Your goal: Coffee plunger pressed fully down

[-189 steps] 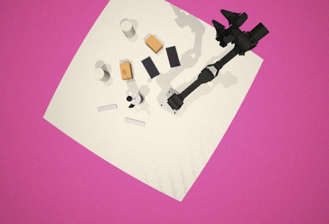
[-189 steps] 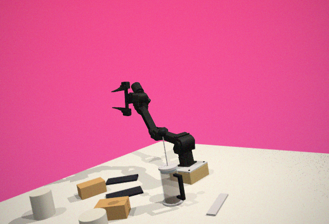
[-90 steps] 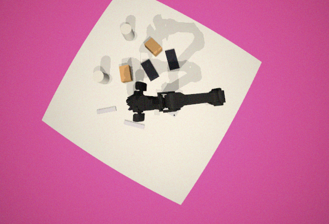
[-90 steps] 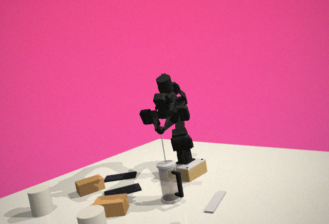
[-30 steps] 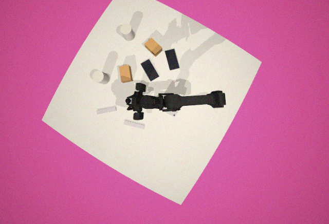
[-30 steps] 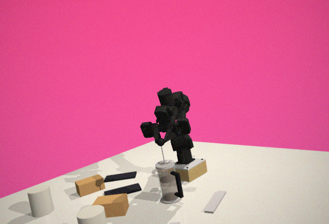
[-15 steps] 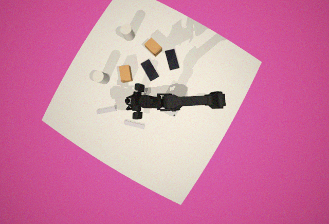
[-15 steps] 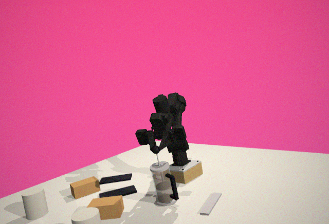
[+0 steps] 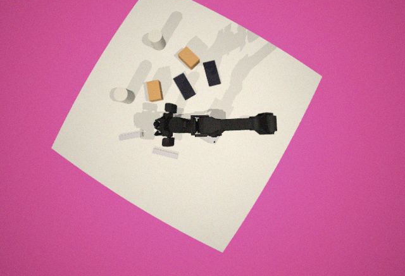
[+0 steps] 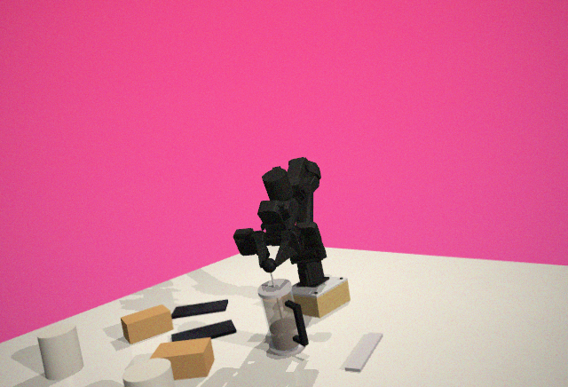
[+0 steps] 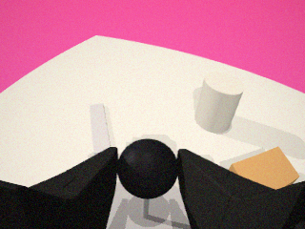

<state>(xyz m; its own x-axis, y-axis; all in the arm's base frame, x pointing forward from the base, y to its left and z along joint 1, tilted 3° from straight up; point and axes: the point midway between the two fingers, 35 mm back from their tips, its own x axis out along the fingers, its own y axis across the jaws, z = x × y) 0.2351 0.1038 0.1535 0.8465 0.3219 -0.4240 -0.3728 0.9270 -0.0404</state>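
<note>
The hand (image 10: 271, 261) is part-closed on the black knob (image 11: 148, 168), one finger (image 11: 76, 197) on each side. The press (image 10: 281, 316) stands upright just below centre in the exterior view, right under the hand, knob and rod (image 10: 272, 279) in line with it. A short bit of rod shows above the lid, so I'd judge the push should go straight down along that upright axis. One arm only. On the tabletop (image 10: 458, 309) I count two cylinders, two orange blocks, two dark slabs and two pale strips.
</note>
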